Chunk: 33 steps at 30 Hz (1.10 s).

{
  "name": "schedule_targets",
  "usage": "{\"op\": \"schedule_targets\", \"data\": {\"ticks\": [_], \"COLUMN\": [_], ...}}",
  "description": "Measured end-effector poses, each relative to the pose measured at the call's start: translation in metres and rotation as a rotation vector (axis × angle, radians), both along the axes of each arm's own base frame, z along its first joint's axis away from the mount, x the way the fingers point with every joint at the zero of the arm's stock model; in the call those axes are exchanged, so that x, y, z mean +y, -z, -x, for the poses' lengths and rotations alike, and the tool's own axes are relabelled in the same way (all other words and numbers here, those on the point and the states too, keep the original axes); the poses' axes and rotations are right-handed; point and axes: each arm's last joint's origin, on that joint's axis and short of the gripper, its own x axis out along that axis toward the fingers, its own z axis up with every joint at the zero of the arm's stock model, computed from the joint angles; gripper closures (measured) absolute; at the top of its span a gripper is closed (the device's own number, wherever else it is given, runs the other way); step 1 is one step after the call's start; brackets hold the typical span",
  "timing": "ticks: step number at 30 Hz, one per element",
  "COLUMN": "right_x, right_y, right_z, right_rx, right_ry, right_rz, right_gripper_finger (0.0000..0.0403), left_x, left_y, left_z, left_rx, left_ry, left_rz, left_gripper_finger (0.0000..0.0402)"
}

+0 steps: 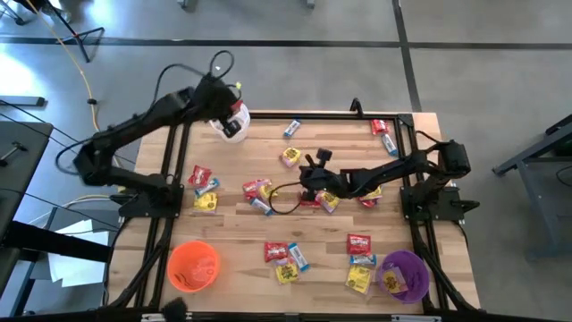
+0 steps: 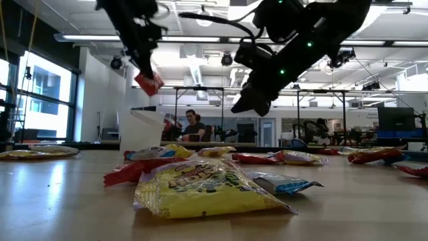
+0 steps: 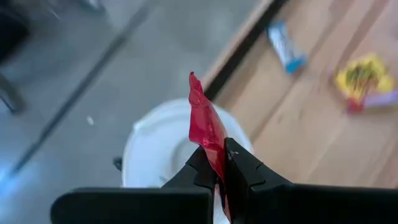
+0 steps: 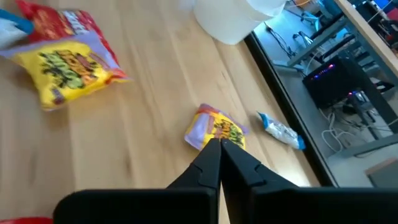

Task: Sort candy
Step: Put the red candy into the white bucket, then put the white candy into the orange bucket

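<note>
Both arms (image 1: 134, 134) are matte black, built of jointed tubular links on black frame bases. A black cable loops off the left arm's wrist. Small green lights dot the right arm (image 2: 294, 47). Each gripper (image 3: 221, 165) has two tapered black fingers.

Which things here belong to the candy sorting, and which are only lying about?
Belonging to the job:
- red packet shut in the left gripper, above the white cup
- loose candies on the table
- orange cup, purple cup
- right gripper, shut and empty, over the table

Only lying about:
- person in the room behind
- yellow cable on the floor
</note>
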Motion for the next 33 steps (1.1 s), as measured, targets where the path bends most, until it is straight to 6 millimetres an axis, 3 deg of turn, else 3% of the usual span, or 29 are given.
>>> {"op": "schedule_targets", "data": {"ticks": [8,17,26,33], "right_x": [0.009,0.01,0.01,0.01], "right_y": [-0.006,-0.008,-0.007,-0.007], "right_z": [0.006,0.004,0.004,0.004], "right_rx": [-0.05,-0.069,-0.068,-0.068], "right_ry": [-0.034,-0.046,-0.059,-0.059], "right_rz": [0.006,-0.002,-0.011,-0.012], "right_gripper_finger": [0.0402,0.0402,0.0403,0.0403], "left_x": [0.049,0.069,0.061,0.017], "left_y": [0.044,0.068,0.066,0.033], "left_z": [-0.01,-0.009,-0.015,-0.018], "left_rx": [0.208,0.287,0.295,0.28], "left_ry": [-0.034,-0.061,-0.025,0.082], "left_rz": [0.164,0.19,0.188,0.152], "left_gripper_finger": [0.0401,0.0372,0.0316,0.0284]}}
